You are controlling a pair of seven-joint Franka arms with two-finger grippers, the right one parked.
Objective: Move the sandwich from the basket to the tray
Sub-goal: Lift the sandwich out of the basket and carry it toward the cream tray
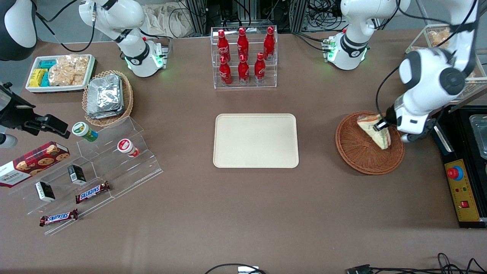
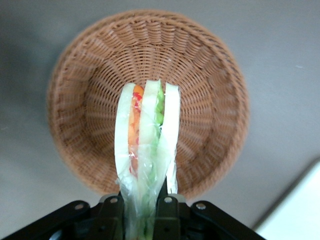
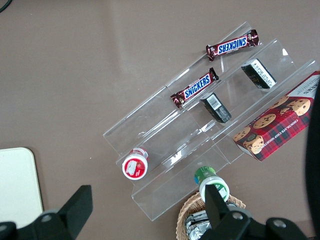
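1. Front view: your gripper (image 1: pixel 381 126) hangs over the basket (image 1: pixel 361 156) with the sandwich (image 1: pixel 374 131) pinched at one end, the wedge above the wicker. The tray (image 1: pixel 255 140) lies bare, well apart toward the table's middle.

2. Left wrist view: the fingers (image 2: pixel 112 212) are clenched on the sandwich (image 2: pixel 147 135) through its clear wrap, bread slices edge-on above the basket (image 2: pixel 200 65). Treat it as light, soft and slippery; it would likely squash or slide, so hold the bread body, not loose film.

3. Right wrist view: a rack of snacks and the tray's corner (image 3: pixel 17 185) show.

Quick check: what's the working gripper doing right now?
Left gripper: shut on the sandwich, holding it over the basket.
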